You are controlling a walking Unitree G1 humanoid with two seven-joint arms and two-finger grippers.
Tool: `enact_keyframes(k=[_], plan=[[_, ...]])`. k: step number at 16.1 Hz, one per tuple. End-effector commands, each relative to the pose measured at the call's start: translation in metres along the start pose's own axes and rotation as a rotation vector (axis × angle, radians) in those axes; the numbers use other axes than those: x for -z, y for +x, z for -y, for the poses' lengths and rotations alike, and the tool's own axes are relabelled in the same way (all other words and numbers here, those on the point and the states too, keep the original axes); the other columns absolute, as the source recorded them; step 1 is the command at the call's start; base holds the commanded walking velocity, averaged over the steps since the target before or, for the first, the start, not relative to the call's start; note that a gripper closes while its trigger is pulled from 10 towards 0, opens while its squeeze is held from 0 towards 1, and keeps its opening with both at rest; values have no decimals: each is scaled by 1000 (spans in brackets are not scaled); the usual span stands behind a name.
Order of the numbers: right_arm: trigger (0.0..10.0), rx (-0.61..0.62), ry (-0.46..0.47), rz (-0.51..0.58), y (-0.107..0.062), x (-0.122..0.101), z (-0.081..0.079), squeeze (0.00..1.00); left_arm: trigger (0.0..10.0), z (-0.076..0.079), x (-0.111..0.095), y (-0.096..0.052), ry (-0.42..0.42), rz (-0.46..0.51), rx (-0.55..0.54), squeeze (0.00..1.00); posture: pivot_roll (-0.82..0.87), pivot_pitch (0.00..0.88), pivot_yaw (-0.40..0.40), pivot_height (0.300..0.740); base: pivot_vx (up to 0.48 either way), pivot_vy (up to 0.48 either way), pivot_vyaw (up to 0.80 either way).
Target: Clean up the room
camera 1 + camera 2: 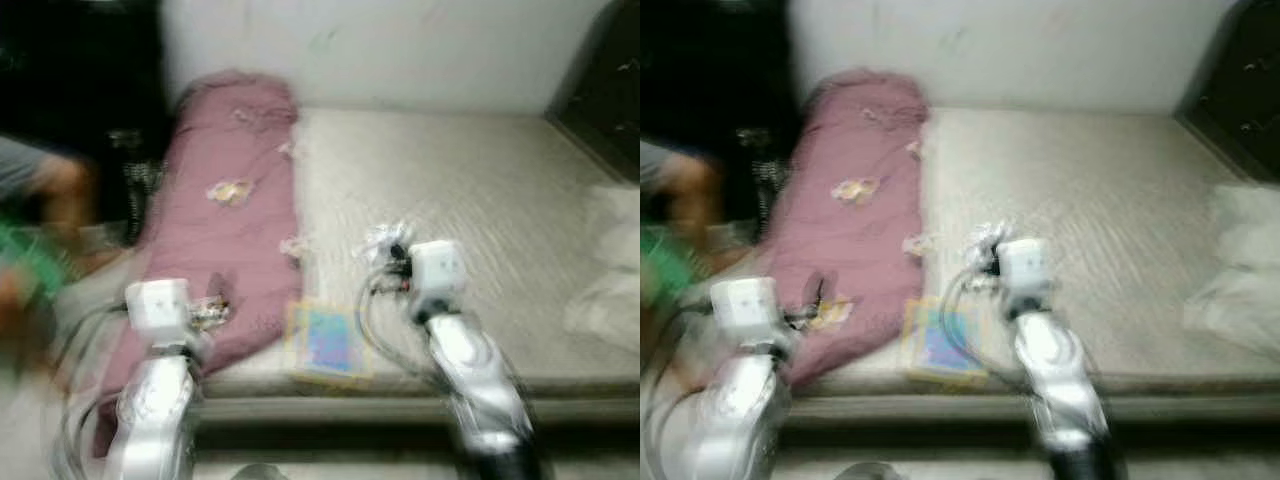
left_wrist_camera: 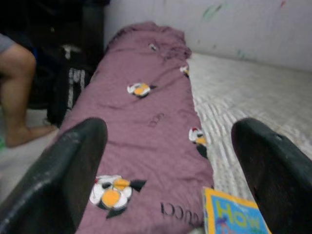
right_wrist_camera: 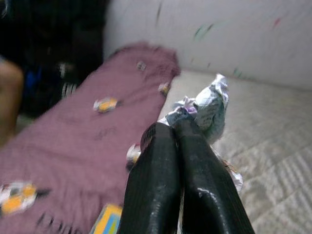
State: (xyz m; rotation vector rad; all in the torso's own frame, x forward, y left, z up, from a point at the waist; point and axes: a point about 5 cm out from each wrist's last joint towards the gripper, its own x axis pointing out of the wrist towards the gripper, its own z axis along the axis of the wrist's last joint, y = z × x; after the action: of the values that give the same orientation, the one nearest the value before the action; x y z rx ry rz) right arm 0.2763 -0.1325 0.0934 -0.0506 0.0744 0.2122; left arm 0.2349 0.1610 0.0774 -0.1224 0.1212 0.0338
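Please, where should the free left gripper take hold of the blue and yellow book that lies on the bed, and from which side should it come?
Probably by its near edge. The book lies flat at the front edge of the bed, beside the purple blanket, so a finger could slip under there. The left gripper is open and already faces that corner; coming from the robot's side looks simplest. The right gripper is shut on a crumpled wrapper.

"How" in yellow letters on the blue book (image 2: 234, 214); "ucci" lettering on the purple blanket (image 2: 146, 131).

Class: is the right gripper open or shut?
Shut: the right gripper has both black fingers pressed together, pinching a crumpled wrapper above the mattress.
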Motion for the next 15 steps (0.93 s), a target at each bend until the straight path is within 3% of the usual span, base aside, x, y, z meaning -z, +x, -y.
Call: enact_keyframes(k=[1, 15], plan=[[10000, -5, 0, 33, 3, -9, -3, 0, 10000, -5, -5, 2, 13, 16, -15, 0, 5, 3, -27, 740, 244, 251, 800], [10000, -17, -7, 32, 4, -9, -4, 0, 10000, -5, -5, 3, 31, 12, -37, 0, 5, 14, -32, 740, 0, 0, 800]])
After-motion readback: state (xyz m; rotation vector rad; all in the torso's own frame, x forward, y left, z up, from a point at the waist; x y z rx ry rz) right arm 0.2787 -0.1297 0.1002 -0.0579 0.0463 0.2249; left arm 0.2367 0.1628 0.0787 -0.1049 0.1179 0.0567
